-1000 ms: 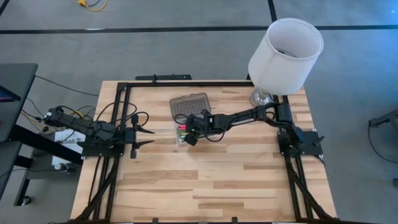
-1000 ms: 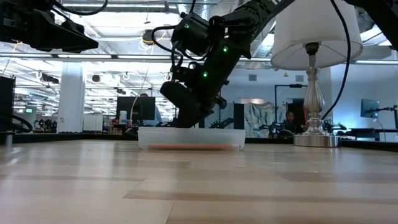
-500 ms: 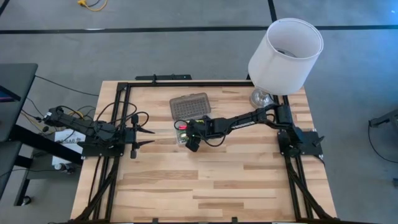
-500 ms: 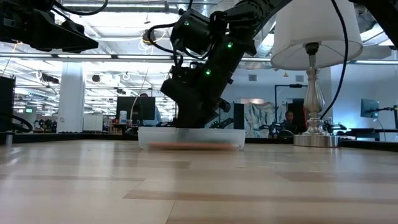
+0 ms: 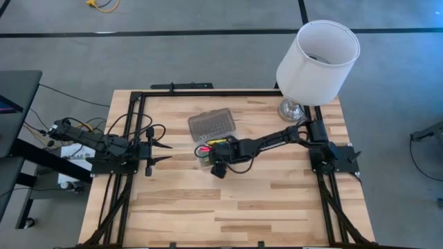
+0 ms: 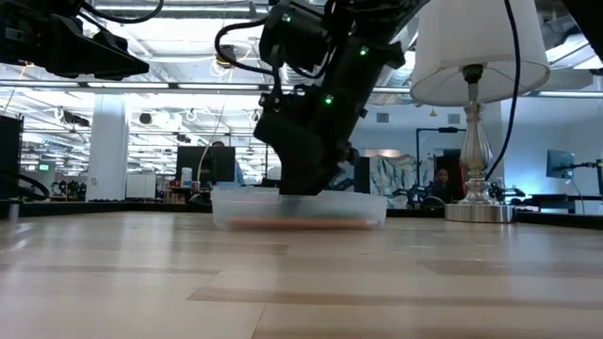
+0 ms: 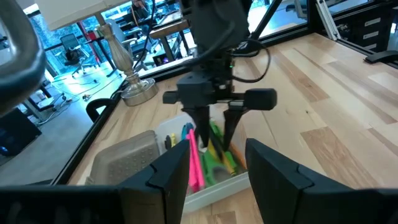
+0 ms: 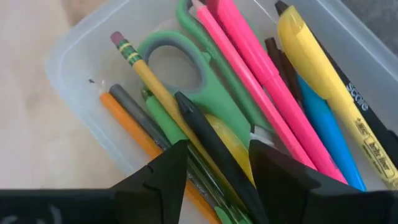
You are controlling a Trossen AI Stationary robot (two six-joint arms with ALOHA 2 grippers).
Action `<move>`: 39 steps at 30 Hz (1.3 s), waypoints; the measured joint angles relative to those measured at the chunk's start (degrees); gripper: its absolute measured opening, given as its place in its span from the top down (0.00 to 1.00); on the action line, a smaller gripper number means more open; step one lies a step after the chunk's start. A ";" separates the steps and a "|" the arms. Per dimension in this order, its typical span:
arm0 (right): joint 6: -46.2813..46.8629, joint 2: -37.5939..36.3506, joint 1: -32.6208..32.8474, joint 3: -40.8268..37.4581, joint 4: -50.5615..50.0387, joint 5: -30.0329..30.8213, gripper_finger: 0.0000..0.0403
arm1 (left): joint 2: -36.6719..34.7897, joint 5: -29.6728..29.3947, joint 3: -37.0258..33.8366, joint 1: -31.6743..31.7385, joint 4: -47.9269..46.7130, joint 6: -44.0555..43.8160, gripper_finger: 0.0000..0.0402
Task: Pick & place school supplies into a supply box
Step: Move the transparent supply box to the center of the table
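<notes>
While the left hand (image 5: 168, 151) waits at the worktop's (image 5: 228, 200) left edge with fingers apart and empty, the right hand (image 5: 208, 153) hangs over the supply box (image 5: 202, 155) at frame centre, fingers spread, gripping nothing. Green scissors (image 8: 186, 81), pink, yellow and blue pens and a pencil (image 8: 146, 78) lie inside. Its lid (image 5: 211, 124) lies open beside it.

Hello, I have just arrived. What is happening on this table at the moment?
The right gripper is over the clear supply box near the middle of the table, fingers open and holding nothing. The box already holds green scissors, pink pens, a yellow highlighter, a pencil and others. Its ribbed lid lies open beside it. The left gripper waits at the table's left edge, away from the box. A white lamp stands at the far right corner.
</notes>
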 joint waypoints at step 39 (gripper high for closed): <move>8.81 0.06 10.74 7.69 -26.14 -12.27 0.60 | 0.00 -0.27 0.00 0.00 -0.01 -0.28 0.62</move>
